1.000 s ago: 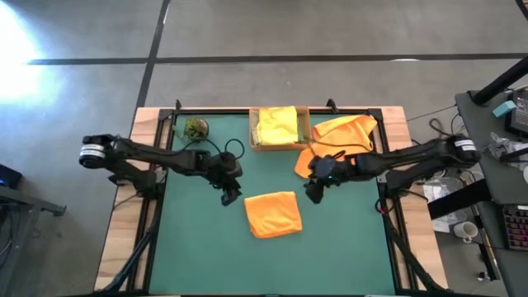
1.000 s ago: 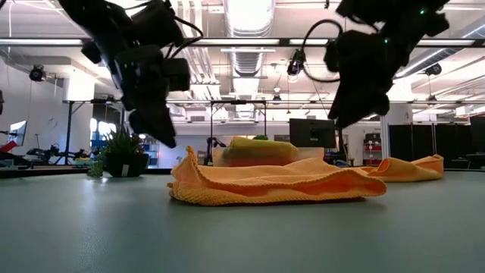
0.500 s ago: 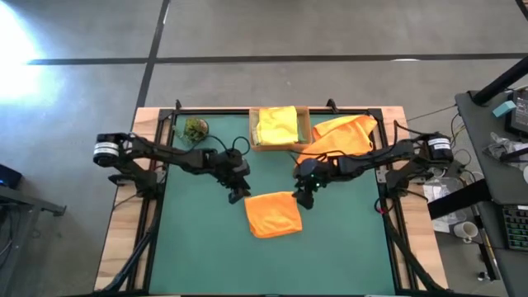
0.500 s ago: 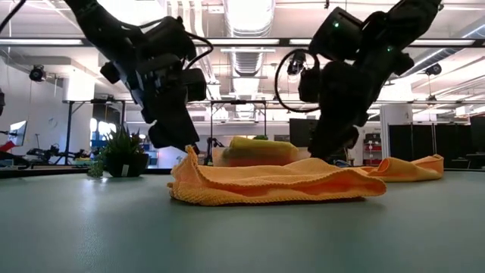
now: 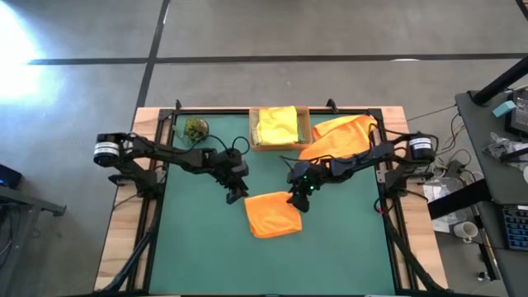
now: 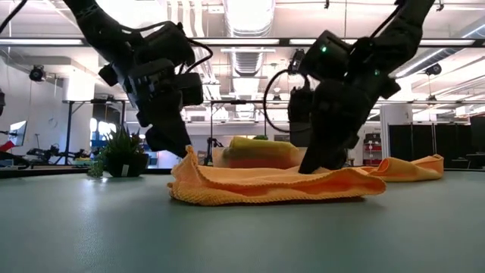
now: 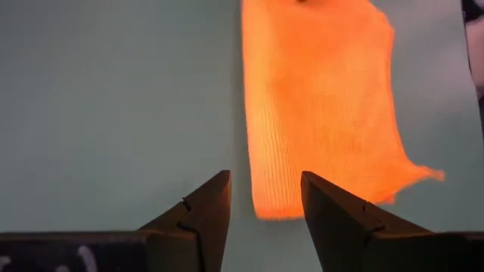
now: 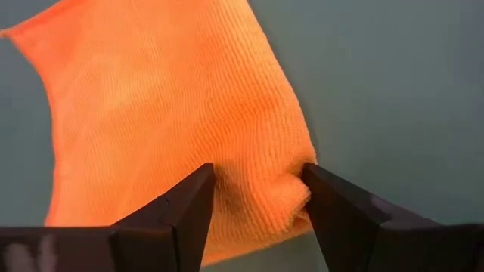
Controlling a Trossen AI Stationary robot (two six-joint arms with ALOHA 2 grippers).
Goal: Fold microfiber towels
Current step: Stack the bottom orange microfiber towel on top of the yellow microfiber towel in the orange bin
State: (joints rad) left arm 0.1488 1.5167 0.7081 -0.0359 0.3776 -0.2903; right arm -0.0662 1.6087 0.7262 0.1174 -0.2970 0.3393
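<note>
High view puts the folded orange towel [image 5: 273,214] near the middle of the green mat [image 5: 198,256], lying flat with its far edge toward the tray. I read my right gripper [image 5: 295,200] down on the towel's far right corner; in the right wrist view its two fingers [image 8: 181,208] are spread with a bulge of orange cloth [image 8: 174,113] pushed up between them, touching both inner faces, so it straddles the edge but I would not call it clamped yet. My left gripper [image 5: 234,196] sits just off the towel's far left corner. From the left wrist view its fingers [image 7: 204,208] are apart, with the towel's corner [image 7: 318,113] lying in the gap beyond them, and I cannot tell whether they touch the fabric. In the low view the towel [image 6: 273,186] is a low rumpled stack, one corner peaking up under the left gripper [image 6: 173,144], the right gripper [image 6: 318,163] resting on its top layer.

Farther back, a second orange towel [image 5: 342,132] lies crumpled by the right rear of the mat, just beside the cardboard tray [image 5: 254,145], which holds a yellow towel [image 5: 277,125]. A small potted plant [image 5: 195,128] stands at the left rear.
</note>
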